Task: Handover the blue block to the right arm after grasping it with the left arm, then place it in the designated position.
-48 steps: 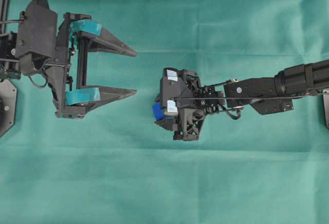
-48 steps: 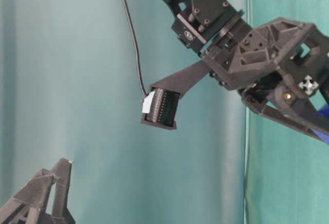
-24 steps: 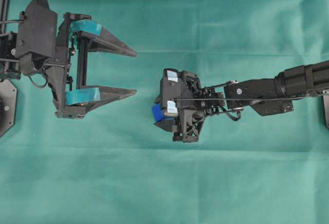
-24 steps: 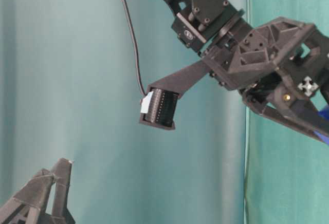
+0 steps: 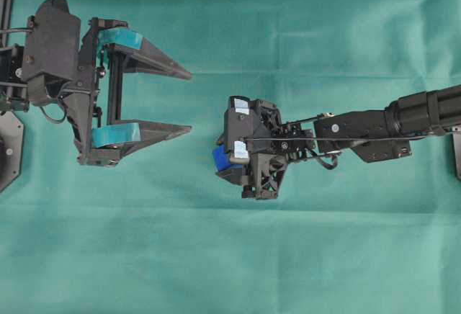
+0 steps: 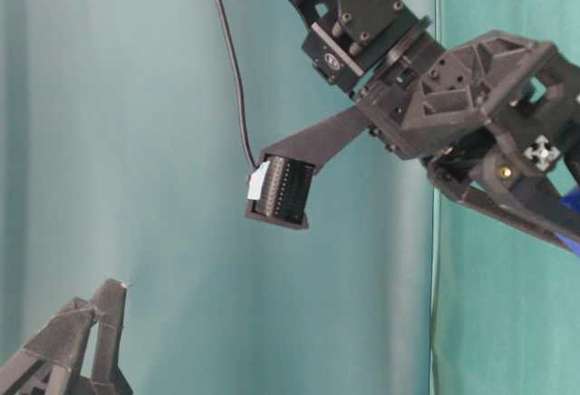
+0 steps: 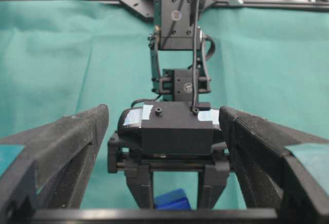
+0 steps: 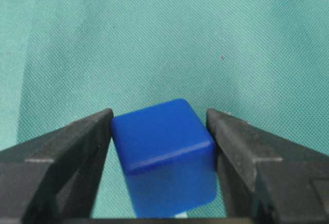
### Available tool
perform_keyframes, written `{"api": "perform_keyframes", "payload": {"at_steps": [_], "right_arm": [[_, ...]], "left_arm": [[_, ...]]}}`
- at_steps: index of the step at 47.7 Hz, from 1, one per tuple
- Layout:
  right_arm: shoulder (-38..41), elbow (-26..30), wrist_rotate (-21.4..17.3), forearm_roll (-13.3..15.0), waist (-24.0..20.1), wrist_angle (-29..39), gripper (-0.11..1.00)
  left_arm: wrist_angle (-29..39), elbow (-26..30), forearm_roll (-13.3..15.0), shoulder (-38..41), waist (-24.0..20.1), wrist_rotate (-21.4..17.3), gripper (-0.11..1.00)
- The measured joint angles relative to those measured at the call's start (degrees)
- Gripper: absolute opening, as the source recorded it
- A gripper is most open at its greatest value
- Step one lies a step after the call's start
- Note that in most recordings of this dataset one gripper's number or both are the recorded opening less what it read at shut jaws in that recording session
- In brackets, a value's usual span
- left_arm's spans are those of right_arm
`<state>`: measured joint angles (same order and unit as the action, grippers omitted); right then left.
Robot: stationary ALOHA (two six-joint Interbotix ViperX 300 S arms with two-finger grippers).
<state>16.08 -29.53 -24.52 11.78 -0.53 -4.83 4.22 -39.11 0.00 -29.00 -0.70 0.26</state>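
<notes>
right wrist view — blue block [image 8: 163,152] between right hand [image 8: 159,131] fingers, grip unclear; left hand [image 5: 189,101] spread wide; no legible writing.

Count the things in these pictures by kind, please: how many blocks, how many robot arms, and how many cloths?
Blue block: 1
Robot arms: 2, the left arm and the right arm
Green cloth: 1
Total: 4

desk: covered all over by a green cloth [image 5: 302,256] | cloth: soft folds and creases, one long crease runs across | back: a pale green curtain [image 6: 136,141] hangs behind the desk
</notes>
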Motion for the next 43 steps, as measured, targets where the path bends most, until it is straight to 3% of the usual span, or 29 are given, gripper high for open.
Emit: {"api": "perform_keyframes", "payload": {"at_steps": [5,12,28,43], "right_arm": [[0.0,0.18,0.0,-0.09,0.0,0.0,0.93],[0.0,0.62,0.0,-0.09,0.0,0.0,0.85],[0.0,1.14,0.0,-0.09,0.0,0.35,0.86],[-4.57,1.67,0.7,0.09,0.0,6.86,0.86]], "left_arm": [[0.0,0.0,-0.09,0.09,0.0,-0.09,1.0],[0.0,0.0,0.0,0.09,0.0,-0.09,1.0],[0.0,0.0,-0.09,0.0,0.0,-0.09,1.0],[0.0,0.0,-0.09,0.0,0.0,-0.09,1.0]]}}
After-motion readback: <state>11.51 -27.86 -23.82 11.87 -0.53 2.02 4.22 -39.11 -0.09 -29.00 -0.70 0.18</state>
